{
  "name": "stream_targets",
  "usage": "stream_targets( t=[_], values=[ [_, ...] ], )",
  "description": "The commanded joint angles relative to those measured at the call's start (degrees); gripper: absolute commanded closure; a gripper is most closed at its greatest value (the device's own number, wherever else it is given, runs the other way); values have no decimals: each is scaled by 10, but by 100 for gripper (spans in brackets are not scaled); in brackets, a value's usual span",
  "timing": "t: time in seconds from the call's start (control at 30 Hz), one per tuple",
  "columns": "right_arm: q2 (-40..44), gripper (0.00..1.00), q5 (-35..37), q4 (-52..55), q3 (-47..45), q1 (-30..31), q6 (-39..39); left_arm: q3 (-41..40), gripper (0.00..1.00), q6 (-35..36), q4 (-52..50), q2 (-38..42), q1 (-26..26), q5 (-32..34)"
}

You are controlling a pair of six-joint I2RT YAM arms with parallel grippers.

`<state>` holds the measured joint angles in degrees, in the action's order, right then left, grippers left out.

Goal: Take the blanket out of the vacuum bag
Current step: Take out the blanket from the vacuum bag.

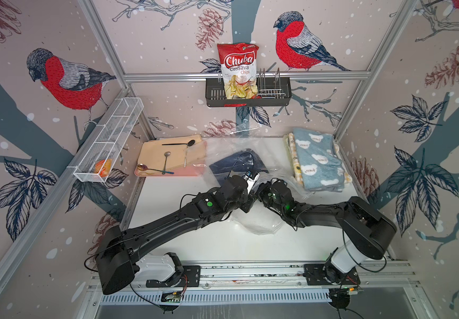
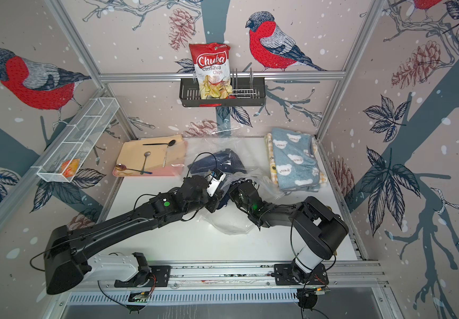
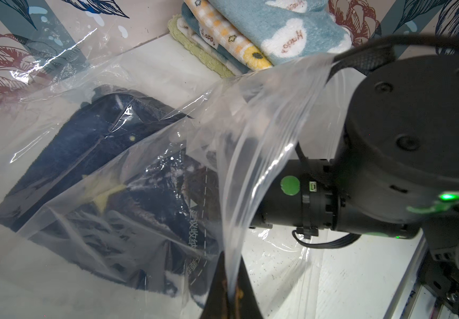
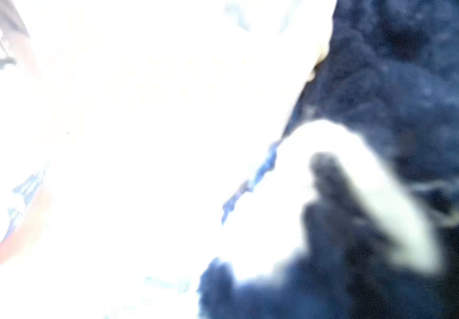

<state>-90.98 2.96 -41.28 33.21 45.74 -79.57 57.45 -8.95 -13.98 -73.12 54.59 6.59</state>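
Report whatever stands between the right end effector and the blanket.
Nothing visible does. The left end effector pinches the vacuum bag at its mouth, and the right end effector reaches inside. Its blurred wrist view shows the navy blanket right at the end effector, with no plastic seen between.

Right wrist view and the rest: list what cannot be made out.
- Right wrist view: glare and blur; only the dark blue blanket reads; what the right jaws grip cannot be told.
- Both top views: right jaws hidden behind the left arm and the vacuum bag.
- Left wrist view: left jaws cut off by the edge; bag print creased, unreadable.
- A top view: orange item in the wire basket, too small to name.
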Motion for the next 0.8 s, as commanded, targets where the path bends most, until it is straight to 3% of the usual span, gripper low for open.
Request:
stream_targets(
  t=[0.0, 0.23, 0.5, 0.63, 0.77],
  values=[
    [30, 100, -24, 17, -21, 8, 11, 0, 100, 2, 23, 9, -1, 5],
    [149, 100, 10, 79, -67, 46, 15, 0, 100, -1, 28, 10, -1, 8],
    [402, 100, 112, 296, -85, 84, 34, 0, 100, -5, 28, 12, -1, 17],
    [511, 100, 161, 415, -49, 96, 62, 0, 100, -6, 26, 19, -1, 22],
    [552, 100, 192, 491, 32, 96, 118, 0, 100, -7, 28, 22, -1, 26]
  ],
)
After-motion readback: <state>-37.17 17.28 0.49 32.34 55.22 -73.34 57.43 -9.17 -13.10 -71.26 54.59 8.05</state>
